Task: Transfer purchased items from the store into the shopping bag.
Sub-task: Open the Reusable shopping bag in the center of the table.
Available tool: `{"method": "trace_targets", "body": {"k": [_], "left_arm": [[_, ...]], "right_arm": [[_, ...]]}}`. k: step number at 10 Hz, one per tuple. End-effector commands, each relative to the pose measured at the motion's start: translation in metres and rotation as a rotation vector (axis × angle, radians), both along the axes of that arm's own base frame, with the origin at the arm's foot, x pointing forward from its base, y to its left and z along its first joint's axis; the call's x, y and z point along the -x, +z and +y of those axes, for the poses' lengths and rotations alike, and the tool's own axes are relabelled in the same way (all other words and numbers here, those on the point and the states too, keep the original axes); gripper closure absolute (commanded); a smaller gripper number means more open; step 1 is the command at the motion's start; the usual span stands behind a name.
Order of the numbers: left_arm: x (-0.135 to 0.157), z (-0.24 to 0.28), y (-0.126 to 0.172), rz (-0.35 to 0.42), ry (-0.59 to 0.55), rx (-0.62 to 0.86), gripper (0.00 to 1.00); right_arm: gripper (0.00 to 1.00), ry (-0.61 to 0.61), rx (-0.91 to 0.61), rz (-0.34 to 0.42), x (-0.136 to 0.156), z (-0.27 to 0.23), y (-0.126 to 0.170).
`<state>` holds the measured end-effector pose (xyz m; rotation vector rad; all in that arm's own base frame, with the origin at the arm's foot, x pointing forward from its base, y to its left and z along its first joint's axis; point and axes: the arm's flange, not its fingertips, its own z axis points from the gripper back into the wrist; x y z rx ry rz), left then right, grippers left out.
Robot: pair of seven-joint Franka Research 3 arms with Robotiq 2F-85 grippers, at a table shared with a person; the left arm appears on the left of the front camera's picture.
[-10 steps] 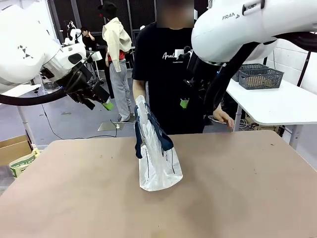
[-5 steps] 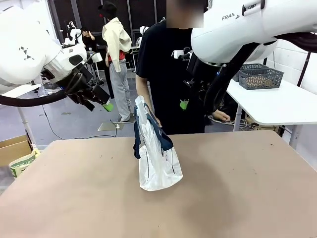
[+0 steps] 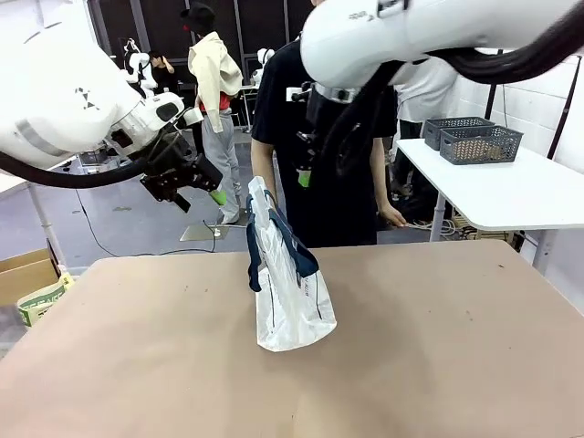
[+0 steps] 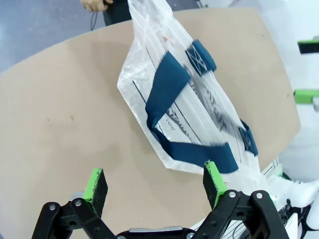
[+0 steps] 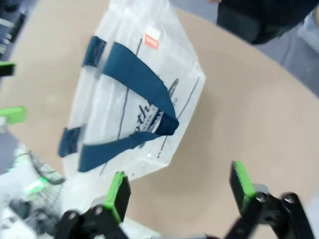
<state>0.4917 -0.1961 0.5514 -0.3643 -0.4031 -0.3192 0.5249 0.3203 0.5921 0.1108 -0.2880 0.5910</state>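
While a person (image 3: 274, 155) stands beyond it, the bag (image 3: 292, 301) sits upright at the middle of the worktop (image 3: 456, 347), its blue handles (image 3: 283, 246) flopped over a mouth that looks pressed flat. The left end effector (image 4: 155, 179) and right end effector (image 5: 180, 185) hover above the bag, one to each side, both spread wide and holding nothing, seemingly poised to pull it open for loading.

A grey floor (image 3: 119, 219) lay beyond the brown desk (image 3: 438, 365); a white table (image 3: 502, 192) stood right, a cardboard box (image 3: 23, 269) left.
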Motion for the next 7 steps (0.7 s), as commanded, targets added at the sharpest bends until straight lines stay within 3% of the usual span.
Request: {"method": "trace_targets", "body": {"k": [1, 3, 4, 7], "left_arm": [[-0.031, 0.004, 0.005, -0.005, 0.039, 0.052, 0.00], [-0.046, 0.009, 0.007, -0.014, -0.002, 0.064, 0.00], [-0.027, 0.006, 0.002, 0.002, 0.037, 0.033, 0.00], [-0.038, 0.005, 0.003, -0.002, 0.035, 0.038, 0.00]], "right_arm": [[0.00, -0.042, 0.071, 0.054, -0.019, 0.038, 0.013], [0.00, -0.026, 0.075, 0.076, -0.030, 0.052, 0.013], [0.00, -0.021, 0.053, 0.049, -0.010, 0.030, 0.002], [0.00, -0.017, 0.061, 0.063, -0.016, 0.040, 0.003]]}}
